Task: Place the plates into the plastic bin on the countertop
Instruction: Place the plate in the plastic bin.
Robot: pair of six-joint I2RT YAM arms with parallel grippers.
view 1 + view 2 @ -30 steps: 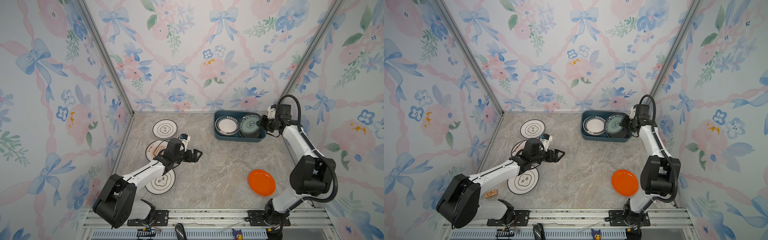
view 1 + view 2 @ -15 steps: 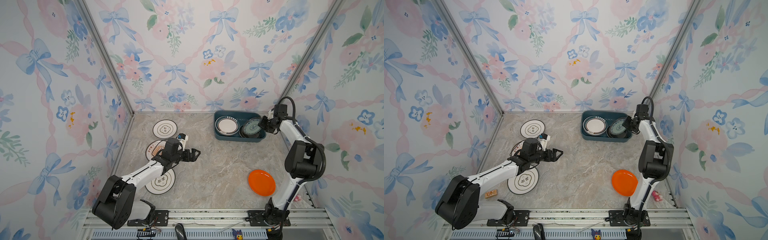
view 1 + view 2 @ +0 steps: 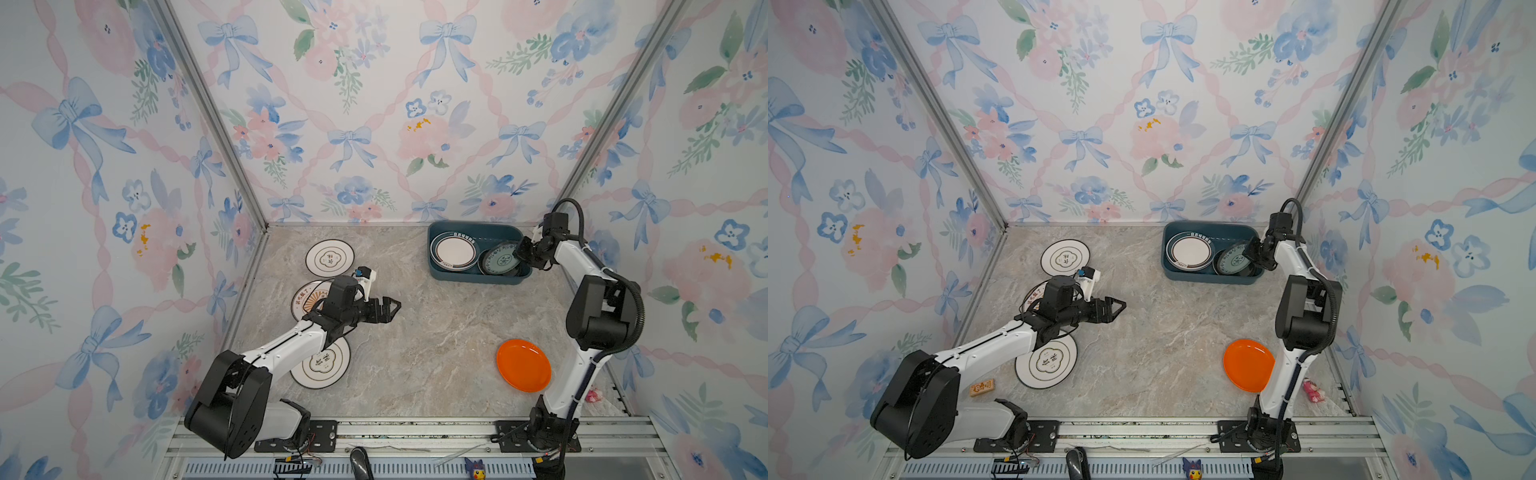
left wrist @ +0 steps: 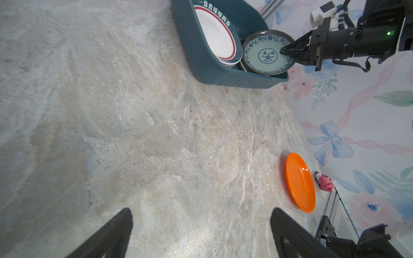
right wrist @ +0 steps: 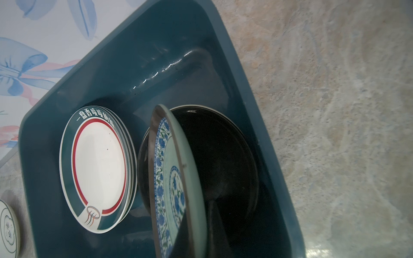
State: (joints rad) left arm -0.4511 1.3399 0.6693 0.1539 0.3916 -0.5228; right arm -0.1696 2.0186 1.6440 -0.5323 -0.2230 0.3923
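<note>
The dark teal plastic bin (image 3: 473, 277) (image 3: 1208, 277) stands at the back right of the countertop (image 3: 436, 332). A teal-rimmed white plate (image 3: 454, 252) (image 5: 98, 167) lies in it on a stack. My right gripper (image 3: 523, 253) (image 3: 1252, 253) is shut on the rim of the blue-green patterned plate (image 3: 500, 259) (image 4: 263, 53), which tilts over a black plate (image 5: 223, 160) inside the bin. My left gripper (image 3: 392, 309) (image 4: 201, 211) hangs open over bare countertop. An orange plate (image 3: 523, 365), two gold-emblem plates (image 3: 329, 258) (image 3: 321, 362) and a sunburst plate (image 3: 305, 296), partly under my left arm, lie outside the bin.
Flowered walls close in the left, back and right sides. A small pink toy (image 3: 594, 395) lies by the right arm's base, and a wooden block (image 3: 982, 387) by the left arm's base. A metal rail (image 3: 415, 428) runs along the front edge.
My right gripper has carried the patterned plate lower into the bin, and the right elbow has swung toward the back. The left arm has hardly moved.
</note>
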